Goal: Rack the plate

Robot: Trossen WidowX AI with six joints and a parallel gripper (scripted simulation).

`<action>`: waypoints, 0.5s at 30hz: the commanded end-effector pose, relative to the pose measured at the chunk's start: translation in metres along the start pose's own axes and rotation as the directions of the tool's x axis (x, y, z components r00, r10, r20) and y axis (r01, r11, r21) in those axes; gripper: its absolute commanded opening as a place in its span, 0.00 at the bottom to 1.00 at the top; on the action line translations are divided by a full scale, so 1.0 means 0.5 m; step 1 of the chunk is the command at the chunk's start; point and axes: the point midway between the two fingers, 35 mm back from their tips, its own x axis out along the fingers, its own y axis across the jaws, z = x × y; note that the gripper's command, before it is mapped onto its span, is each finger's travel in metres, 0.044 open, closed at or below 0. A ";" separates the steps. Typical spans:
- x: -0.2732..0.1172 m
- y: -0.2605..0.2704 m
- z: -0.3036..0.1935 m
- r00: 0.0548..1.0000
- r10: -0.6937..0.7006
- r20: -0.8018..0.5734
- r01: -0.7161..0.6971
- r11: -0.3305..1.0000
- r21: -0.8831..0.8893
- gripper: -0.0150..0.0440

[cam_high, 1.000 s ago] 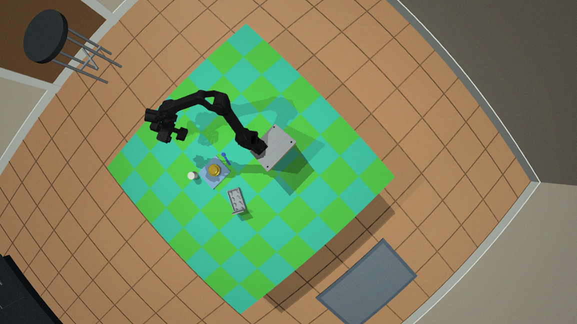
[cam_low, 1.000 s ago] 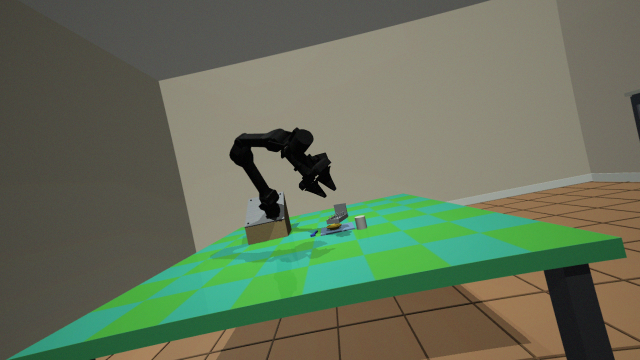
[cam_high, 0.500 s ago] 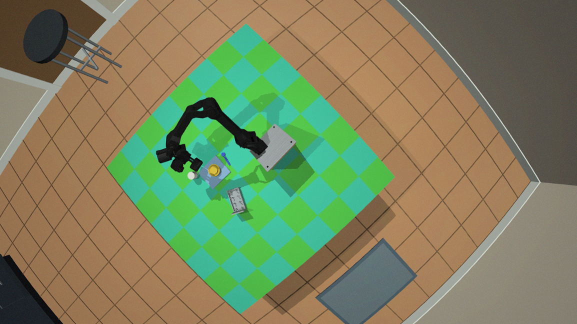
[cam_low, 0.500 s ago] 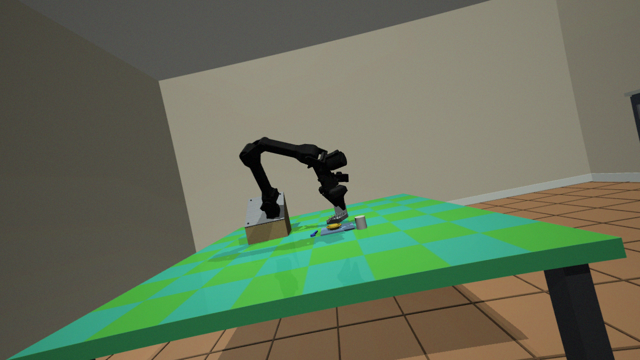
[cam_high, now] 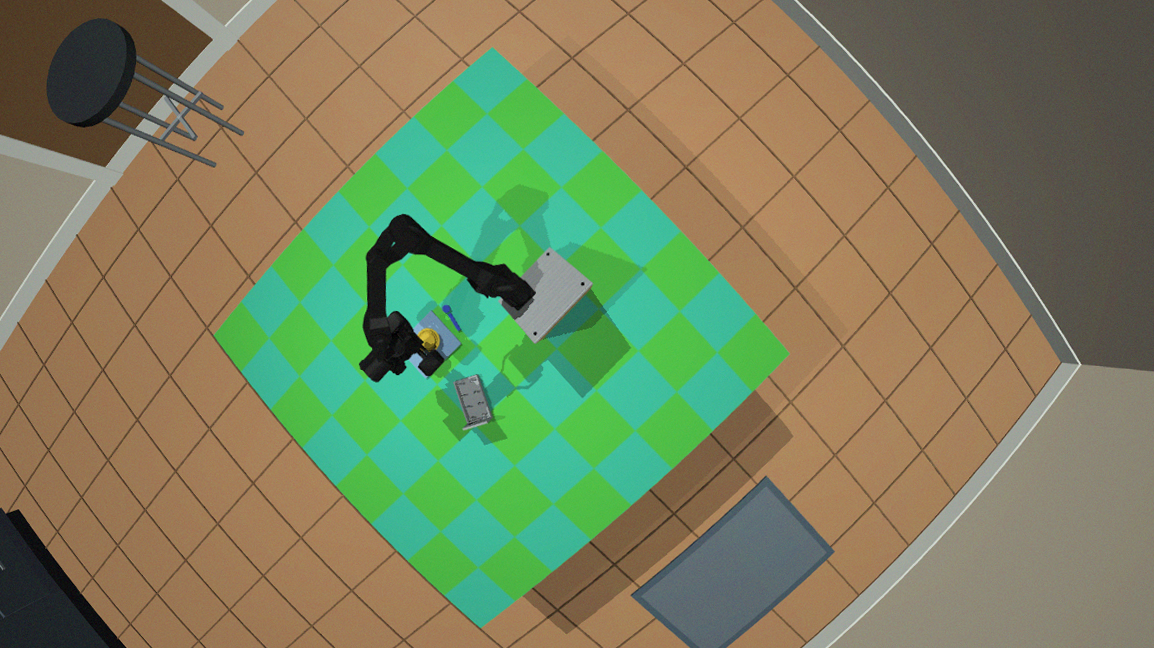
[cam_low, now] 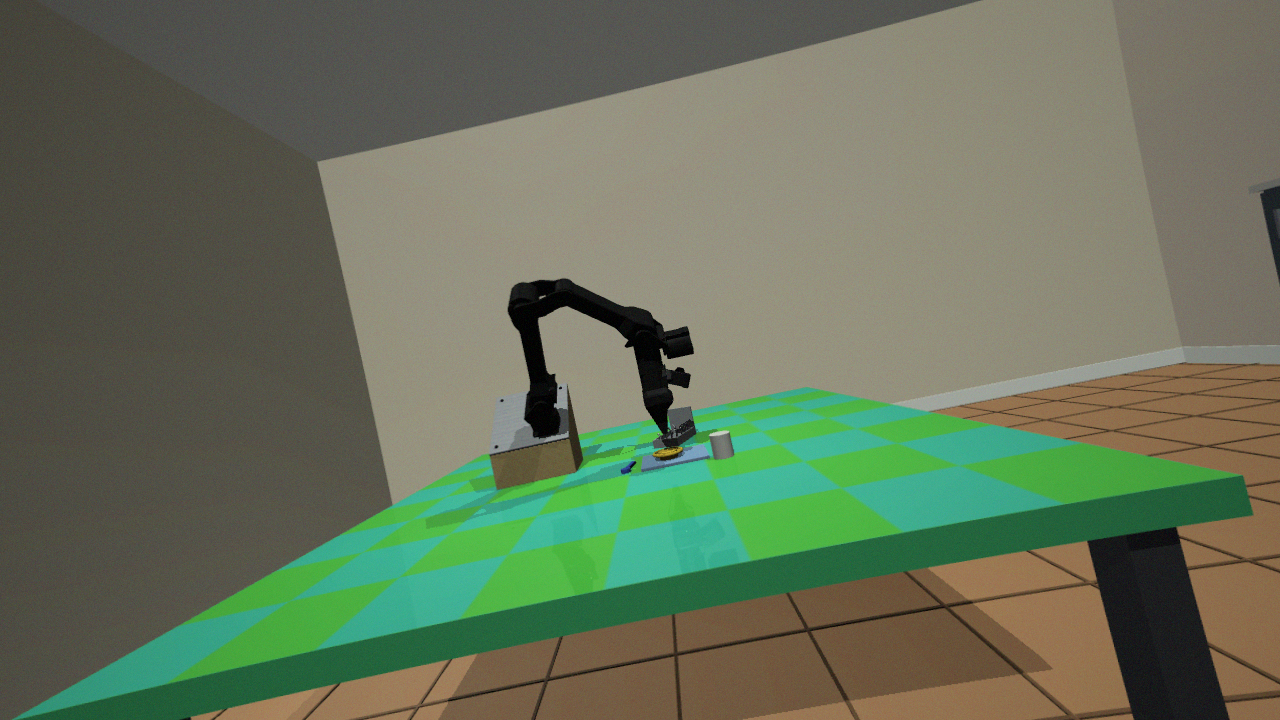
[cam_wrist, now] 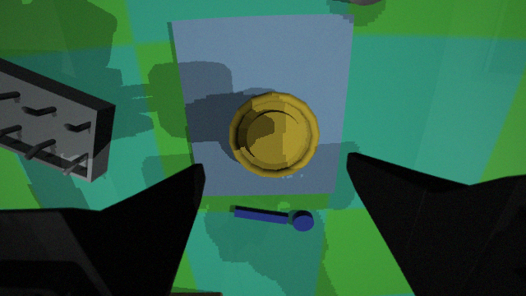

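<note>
The yellow plate (cam_high: pixel 429 339) (cam_low: pixel 666 454) (cam_wrist: pixel 296 137) lies flat on a blue-grey board (cam_high: pixel 448 347) (cam_low: pixel 693 457) (cam_wrist: pixel 263 45). My gripper (cam_high: pixel 413 344) (cam_low: pixel 665 433) (cam_wrist: pixel 275 165) is open and points down above the plate. In the wrist view its fingertips stand wide apart, one to either side of the plate and a little towards the lower edge, with nothing held. The grey dish rack (cam_high: pixel 477 423) (cam_low: pixel 682 416) (cam_wrist: pixel 104 131) stands beside the board, at the left of the wrist view. Its short rails show, and its slots hold no plate.
A blue spoon-like piece (cam_high: pixel 448 310) (cam_low: pixel 628 467) (cam_wrist: pixel 302 221) lies near the board's edge. A white cylinder (cam_low: pixel 721 445) stands beyond the board's opposite side; its edge shows at the top of the wrist view. The arm's base block (cam_high: pixel 556 298) (cam_low: pixel 537 462) is on the checkered table.
</note>
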 end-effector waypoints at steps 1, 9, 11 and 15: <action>0.003 0.003 -0.002 1.000 -0.020 -0.004 0.020 0.999 0.024 0.93; 0.025 0.003 -0.001 1.000 -0.019 -0.004 0.019 1.000 0.025 0.93; 0.032 0.003 -0.001 1.000 -0.019 -0.004 0.019 1.000 0.025 0.93; 0.045 0.003 0.000 1.000 -0.019 -0.004 0.019 1.000 0.025 0.93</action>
